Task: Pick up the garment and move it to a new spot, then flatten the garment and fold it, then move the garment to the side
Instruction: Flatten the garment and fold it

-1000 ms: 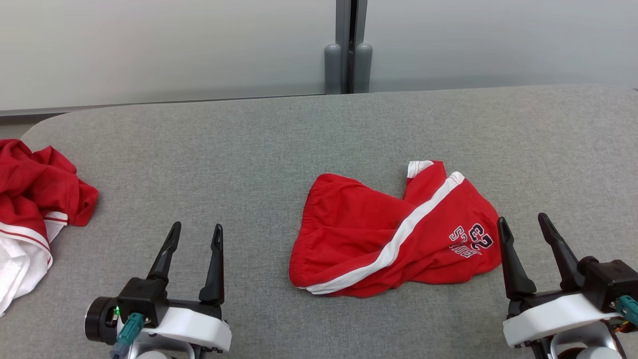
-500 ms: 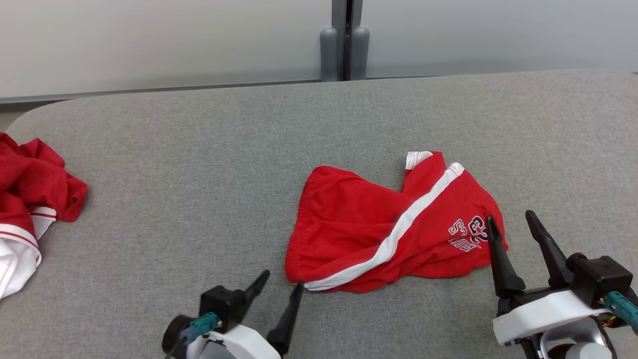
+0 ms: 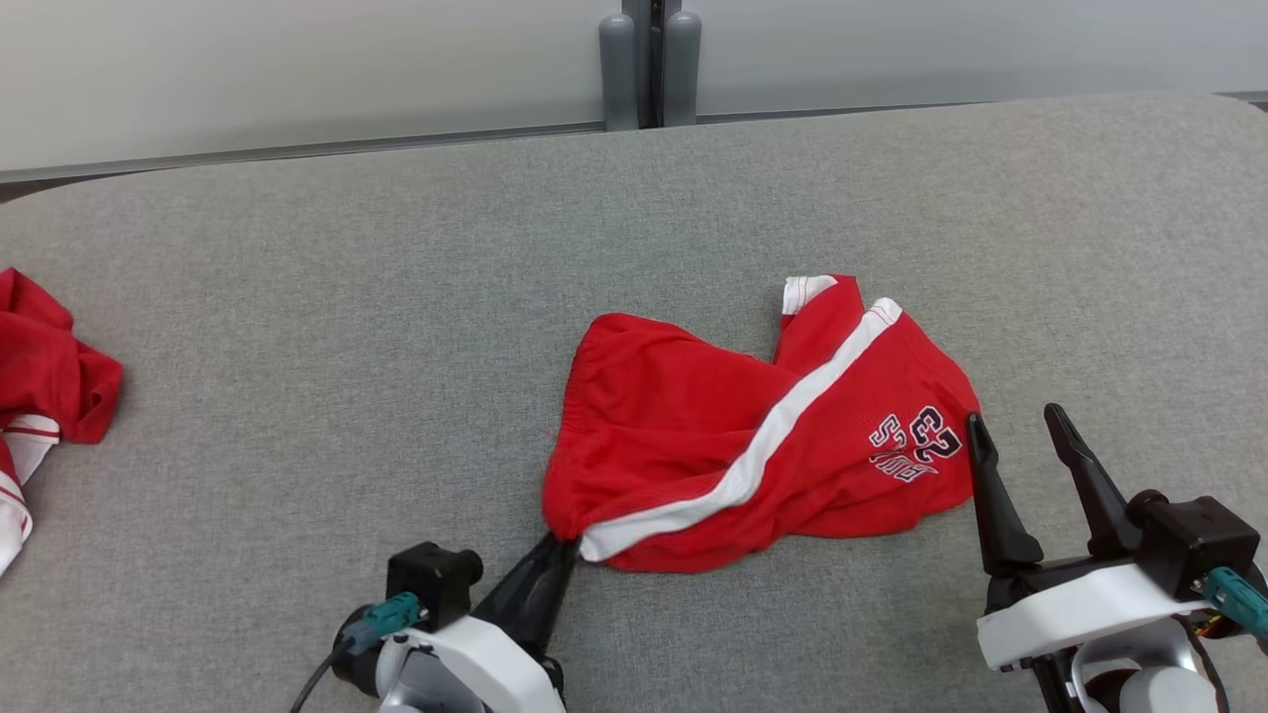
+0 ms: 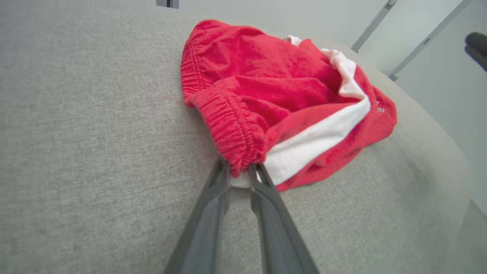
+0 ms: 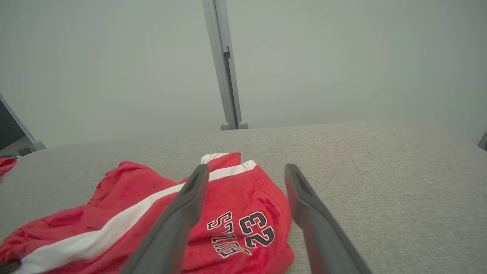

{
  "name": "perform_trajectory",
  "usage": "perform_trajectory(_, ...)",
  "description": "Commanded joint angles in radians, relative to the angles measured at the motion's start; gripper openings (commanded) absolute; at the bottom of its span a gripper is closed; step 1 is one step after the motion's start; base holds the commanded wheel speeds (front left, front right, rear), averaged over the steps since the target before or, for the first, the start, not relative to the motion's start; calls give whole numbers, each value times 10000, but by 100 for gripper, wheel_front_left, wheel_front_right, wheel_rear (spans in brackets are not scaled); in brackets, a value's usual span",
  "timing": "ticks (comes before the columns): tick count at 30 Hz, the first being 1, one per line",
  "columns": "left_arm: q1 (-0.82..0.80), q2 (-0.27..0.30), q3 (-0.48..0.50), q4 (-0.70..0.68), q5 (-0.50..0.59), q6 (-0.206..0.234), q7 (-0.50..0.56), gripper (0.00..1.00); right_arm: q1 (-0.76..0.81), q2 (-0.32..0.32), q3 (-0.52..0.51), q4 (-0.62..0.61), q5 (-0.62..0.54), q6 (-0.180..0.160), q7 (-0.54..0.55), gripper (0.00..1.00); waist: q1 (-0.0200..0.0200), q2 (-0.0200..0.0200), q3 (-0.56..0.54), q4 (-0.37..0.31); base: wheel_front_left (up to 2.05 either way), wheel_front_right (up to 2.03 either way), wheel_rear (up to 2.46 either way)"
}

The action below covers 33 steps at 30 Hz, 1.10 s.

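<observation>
A pair of red shorts, the garment (image 3: 713,436), lies crumpled on a grey cloth-covered table (image 3: 297,347), a little right of the middle and towards the near edge. Its long axis runs left to right, and a white side stripe crosses it from the near left corner to the far right.

The left gripper (image 3: 565,540) reaches in from the near side. Its jaws are pinching the gathered waistband at that near left corner, and the left wrist view shows red elastic bunched between the two dark fingers.

The right gripper (image 3: 1015,421) sits at the garment's right end, just beside the printed number, with its jaws spread wide and nothing between them. It is not touching the cloth.

The left arm has its corner, and the right arm looks a short reach from the opposite end. Another red and white cloth (image 3: 40,386) lies well apart at the table's left edge.
</observation>
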Motion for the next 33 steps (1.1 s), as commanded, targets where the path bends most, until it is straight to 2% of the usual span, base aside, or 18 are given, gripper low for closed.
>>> perform_trajectory(1,-218,146,-30,1,-132,-34,-136,0,-82,-6,-48,24,54,1,-53,100,0,0,25,-20,0,0,0)
perform_trajectory(6,-255,519,-254,-408,-231,-46,-389,0,-14,16,-199,79,76,1,-71,100,0,0,40,55,0,0,0)
perform_trajectory(11,134,956,-437,-1499,-219,-36,-36,0,98,48,-386,160,69,1,-110,100,0,0,41,316,0,0,0)
perform_trajectory(19,1182,1607,-293,-3964,-543,437,957,0,166,105,-608,195,30,1,-132,100,0,0,62,709,0,0,0)
perform_trajectory(23,1428,1851,-183,-4769,-719,633,1490,0,108,132,-626,195,48,1,-102,100,0,0,103,763,0,0,0)
perform_trajectory(28,1178,1860,-6,-4771,-1008,698,1760,0,-96,149,-490,180,113,1,-70,100,0,0,233,598,0,0,0)
perform_trajectory(33,543,1883,181,-4139,-1148,598,1822,0,-283,158,-430,204,120,1,-90,100,0,0,480,195,0,0,0)
